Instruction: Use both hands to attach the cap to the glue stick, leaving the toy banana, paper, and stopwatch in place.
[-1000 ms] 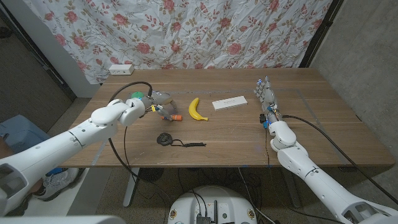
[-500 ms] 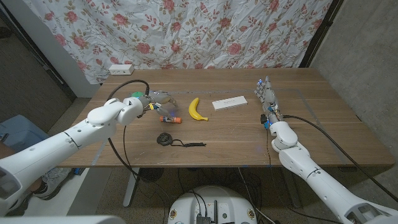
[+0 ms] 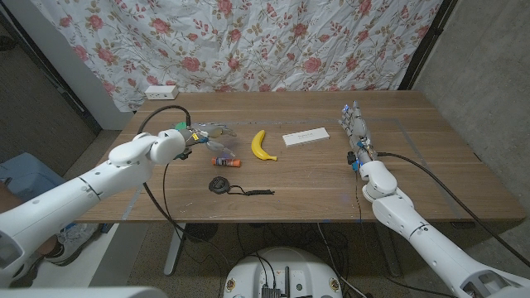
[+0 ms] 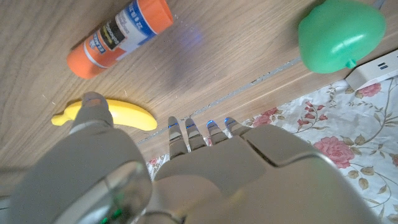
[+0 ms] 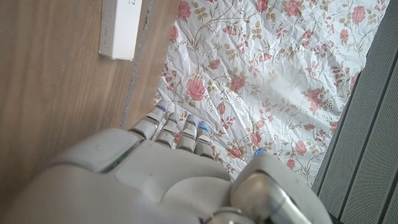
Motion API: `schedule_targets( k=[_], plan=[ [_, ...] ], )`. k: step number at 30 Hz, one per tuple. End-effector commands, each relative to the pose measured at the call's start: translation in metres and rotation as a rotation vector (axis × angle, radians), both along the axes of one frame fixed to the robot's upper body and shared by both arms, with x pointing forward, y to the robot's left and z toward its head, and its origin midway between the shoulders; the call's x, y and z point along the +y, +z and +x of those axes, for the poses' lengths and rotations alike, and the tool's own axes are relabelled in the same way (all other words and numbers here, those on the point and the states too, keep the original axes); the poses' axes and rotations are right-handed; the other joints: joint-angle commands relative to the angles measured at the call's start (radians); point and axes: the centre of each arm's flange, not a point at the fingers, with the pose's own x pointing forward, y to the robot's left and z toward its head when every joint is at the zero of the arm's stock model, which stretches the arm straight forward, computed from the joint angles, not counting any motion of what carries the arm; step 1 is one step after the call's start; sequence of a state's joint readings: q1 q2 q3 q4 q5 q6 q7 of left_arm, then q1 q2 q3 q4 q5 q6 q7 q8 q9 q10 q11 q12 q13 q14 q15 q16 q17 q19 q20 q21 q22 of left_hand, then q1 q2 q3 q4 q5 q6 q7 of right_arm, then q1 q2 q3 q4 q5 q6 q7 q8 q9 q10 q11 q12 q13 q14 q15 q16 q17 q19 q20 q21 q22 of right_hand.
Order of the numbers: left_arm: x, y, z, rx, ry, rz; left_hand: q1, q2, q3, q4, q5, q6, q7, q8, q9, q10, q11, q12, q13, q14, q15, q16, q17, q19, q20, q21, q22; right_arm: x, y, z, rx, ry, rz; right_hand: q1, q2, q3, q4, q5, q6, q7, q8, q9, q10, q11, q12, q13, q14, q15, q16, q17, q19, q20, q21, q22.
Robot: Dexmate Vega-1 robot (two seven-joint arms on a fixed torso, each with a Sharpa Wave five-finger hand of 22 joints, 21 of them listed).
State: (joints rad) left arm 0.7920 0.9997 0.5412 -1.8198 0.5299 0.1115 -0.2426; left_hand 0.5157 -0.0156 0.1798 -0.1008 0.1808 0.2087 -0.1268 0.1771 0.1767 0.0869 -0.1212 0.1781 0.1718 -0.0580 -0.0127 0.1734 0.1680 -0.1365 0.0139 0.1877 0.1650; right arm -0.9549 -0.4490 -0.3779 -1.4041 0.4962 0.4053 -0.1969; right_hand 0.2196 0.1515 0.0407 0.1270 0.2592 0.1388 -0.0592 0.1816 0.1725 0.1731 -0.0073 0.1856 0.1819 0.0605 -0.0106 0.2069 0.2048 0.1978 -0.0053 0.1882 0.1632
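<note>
On the worktop, head view: I list the glue stick lying just left of the banana, stopwatch nearer me, paper beyond. My left hand hangs above the glue, fingers spread, empty. My right hand stands fingers extended, empty.

Left wrist view: glue stick, banana, a green toy fruit.

Right wrist view: paper, floral cloth.

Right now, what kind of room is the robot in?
Probably a makeshift test room, not a home: a flowered sheet hangs as a backdrop behind the wooden table, and a power strip sits at its far edge.
</note>
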Motion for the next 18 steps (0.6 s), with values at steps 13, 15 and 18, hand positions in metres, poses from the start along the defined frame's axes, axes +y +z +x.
schedule_targets(
  k=[13,15,18],
  plan=[
    [0.013,-0.007,0.021,-0.047,-0.105,-0.481,-0.032,0.046,0.014,0.011,0.003,-0.024,0.018,0.003,0.0,-0.009,0.009,0.005,0.003,0.016,-0.009,0.006,-0.001,0.036,-0.029,0.007,0.003,0.002,0.003,0.006,0.009,0.008,-0.027,-0.02,-0.003,0.008,0.003,0.007,0.024,0.007,0.009,0.002,0.013,-0.001,0.007,0.001,0.007,-0.008,0.001,0.002,0.004,-0.008,-0.002,0.003],
    [0.014,-0.008,0.021,-0.055,-0.113,-0.509,-0.035,0.058,0.018,0.014,0.004,-0.024,0.02,0.004,0.0,-0.009,0.012,0.005,0.003,0.017,-0.008,0.006,0.0,0.037,-0.028,0.006,0.004,0.002,0.003,0.007,0.012,0.006,-0.029,-0.021,-0.003,0.009,0.004,0.007,0.024,0.009,0.009,0.002,0.013,0.002,0.007,0.001,0.008,-0.008,0.002,0.002,0.005,-0.01,-0.002,0.003],
    [0.012,-0.009,0.023,-0.073,-0.131,-0.56,-0.045,0.083,0.027,0.019,0.005,-0.013,0.03,0.008,-0.002,0.0,0.022,0.01,0.002,0.033,-0.01,0.01,0.0,0.054,-0.038,0.01,0.003,0.003,0.004,0.007,0.016,0.001,-0.027,-0.022,-0.003,0.01,0.004,0.008,0.026,0.011,0.009,0.002,0.014,0.005,0.007,0.001,0.008,-0.008,0.002,0.002,0.006,-0.01,-0.001,0.003]
  ],
)
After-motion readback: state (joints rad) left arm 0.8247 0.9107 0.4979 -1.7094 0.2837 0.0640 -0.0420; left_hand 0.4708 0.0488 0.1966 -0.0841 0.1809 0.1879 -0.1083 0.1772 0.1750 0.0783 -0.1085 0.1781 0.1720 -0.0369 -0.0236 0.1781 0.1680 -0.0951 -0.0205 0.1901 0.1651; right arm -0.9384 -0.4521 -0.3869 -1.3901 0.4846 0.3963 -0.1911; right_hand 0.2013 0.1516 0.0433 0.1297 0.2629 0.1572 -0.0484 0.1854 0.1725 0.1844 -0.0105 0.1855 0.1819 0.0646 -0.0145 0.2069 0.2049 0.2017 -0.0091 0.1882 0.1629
